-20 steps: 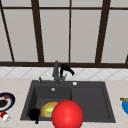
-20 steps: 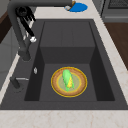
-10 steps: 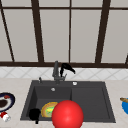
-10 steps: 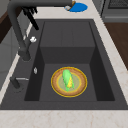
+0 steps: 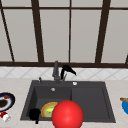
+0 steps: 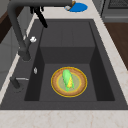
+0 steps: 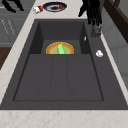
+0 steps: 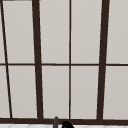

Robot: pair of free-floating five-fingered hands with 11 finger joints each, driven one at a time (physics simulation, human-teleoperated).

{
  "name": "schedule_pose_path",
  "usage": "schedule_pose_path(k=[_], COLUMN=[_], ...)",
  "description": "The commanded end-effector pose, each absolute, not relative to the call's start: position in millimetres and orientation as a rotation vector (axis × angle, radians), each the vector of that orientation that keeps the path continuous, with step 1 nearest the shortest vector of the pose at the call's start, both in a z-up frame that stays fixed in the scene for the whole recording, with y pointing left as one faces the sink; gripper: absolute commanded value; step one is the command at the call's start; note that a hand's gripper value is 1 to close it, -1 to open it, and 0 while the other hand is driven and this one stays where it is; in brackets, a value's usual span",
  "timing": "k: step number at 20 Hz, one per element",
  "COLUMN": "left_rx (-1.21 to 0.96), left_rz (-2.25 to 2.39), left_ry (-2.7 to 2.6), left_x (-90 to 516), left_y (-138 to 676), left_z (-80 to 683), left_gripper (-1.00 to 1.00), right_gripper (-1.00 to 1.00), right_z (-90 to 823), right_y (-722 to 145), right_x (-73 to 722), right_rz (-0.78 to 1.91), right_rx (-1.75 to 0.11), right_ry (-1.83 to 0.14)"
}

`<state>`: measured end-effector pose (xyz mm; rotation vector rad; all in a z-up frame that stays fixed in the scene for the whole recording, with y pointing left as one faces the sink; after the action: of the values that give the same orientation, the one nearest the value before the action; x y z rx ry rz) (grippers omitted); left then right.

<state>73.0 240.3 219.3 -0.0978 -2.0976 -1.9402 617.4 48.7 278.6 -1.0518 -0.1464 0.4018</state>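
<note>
My right hand [image 5: 66, 71] hangs at the dark faucet [image 5: 56, 71], just right of its column and under the spout [image 6: 37, 3], with straight fingers [image 7: 91, 11] pointing down. My left hand [image 5: 34, 114] floats open over the sink's front left corner, and also appears in the right side view [image 7: 12, 5]. In the basin lies a yellow plate [image 6: 57, 88] with a green and yellow corn cob [image 6: 67, 79] on it. A big red ball [image 5: 67, 115] covers part of the plate in the front view.
The dark sink [image 5: 90, 100] has a ribbed draining part on its right half. A dark plate [image 5: 5, 101] and a small red and white thing [image 5: 5, 116] sit on the left counter. A blue plate [image 5: 125, 105] is on the right counter, and a white knob [image 6: 33, 39] on the back rim.
The hand at the faucet has shifted slightly along the spout, toward the sink's right. Everything else is as it was.
</note>
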Motion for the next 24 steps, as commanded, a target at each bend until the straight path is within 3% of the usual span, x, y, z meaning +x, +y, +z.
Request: schedule_pose_path(k=[1,24], left_rx=[-0.098,-0.098], left_rz=[-1.940,-1.940], left_ry=[-2.098,-2.098], left_x=[73.0,73.0], left_y=[240.3,240.3], left_z=[219.3,219.3], left_gripper=[0.00,0.00], right_gripper=[-1.00,-1.00], right_z=[285.9,286.0], right_y=[47.5,6.6], right_x=[603.0,481.4], right_rz=[0.478,0.536], right_rx=[-1.027,-0.913], right_ry=[-0.140,-0.292])
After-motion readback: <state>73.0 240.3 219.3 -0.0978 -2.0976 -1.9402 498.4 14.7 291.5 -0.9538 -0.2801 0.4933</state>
